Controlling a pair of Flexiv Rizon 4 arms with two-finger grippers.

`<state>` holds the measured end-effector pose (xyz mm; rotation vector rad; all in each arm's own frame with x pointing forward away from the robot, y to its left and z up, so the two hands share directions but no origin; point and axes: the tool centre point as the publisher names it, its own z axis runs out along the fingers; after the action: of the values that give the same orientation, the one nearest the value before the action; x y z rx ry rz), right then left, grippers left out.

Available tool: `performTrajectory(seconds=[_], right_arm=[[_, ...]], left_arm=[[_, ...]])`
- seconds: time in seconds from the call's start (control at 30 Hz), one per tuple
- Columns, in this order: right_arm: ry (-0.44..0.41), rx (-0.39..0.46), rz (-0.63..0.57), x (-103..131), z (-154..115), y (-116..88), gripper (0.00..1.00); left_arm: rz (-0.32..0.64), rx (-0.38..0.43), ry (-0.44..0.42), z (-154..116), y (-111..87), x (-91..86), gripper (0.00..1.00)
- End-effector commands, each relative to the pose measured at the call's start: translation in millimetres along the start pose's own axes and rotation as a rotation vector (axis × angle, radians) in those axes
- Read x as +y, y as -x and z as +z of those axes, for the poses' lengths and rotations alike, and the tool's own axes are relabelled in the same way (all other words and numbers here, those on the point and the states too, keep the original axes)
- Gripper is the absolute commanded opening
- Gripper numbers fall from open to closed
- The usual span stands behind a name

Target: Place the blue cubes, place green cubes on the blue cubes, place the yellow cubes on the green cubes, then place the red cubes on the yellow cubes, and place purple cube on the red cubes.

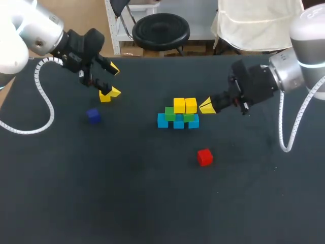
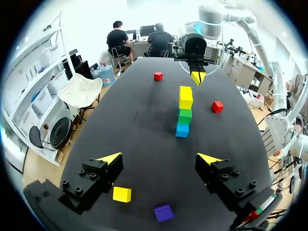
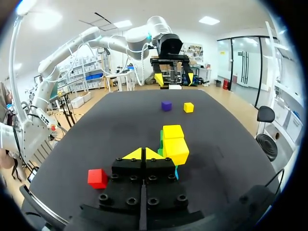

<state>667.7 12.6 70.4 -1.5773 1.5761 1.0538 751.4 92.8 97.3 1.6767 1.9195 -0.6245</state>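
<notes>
Right gripper [image 1: 207, 106] closed, blue row [image 1: 177, 123] pointing toward it

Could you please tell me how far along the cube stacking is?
Done: blue cubes, green cubes and two yellow cubes are stacked. In hand: nothing; the left gripper is open, the right gripper shut and empty beside them. Remaining: a red cube and the purple cube lie loose on the table.
</notes>
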Motion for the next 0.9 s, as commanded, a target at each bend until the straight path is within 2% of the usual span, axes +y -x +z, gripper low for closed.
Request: performTrajectory(seconds=[0.03,0.57,0.9], right_arm=[[0.001,-0.004,0.001,-0.7,0.9,-0.6,0.0],[-0.003,-0.013,-0.001,1.4,1.7,0.5,0.0],[-0.032,0.005,-0.007,-4.8,-13.1,4.8,0.0]], left_arm=[[-0.001,0.004,-0.002,-0.1,0.7,0.8,1.0],[-0.001,0.004,-0.002,-0.1,0.7,0.8,1.0],[-0.001,0.004,-0.002,-0.1,0.7,0.8,1.0]])
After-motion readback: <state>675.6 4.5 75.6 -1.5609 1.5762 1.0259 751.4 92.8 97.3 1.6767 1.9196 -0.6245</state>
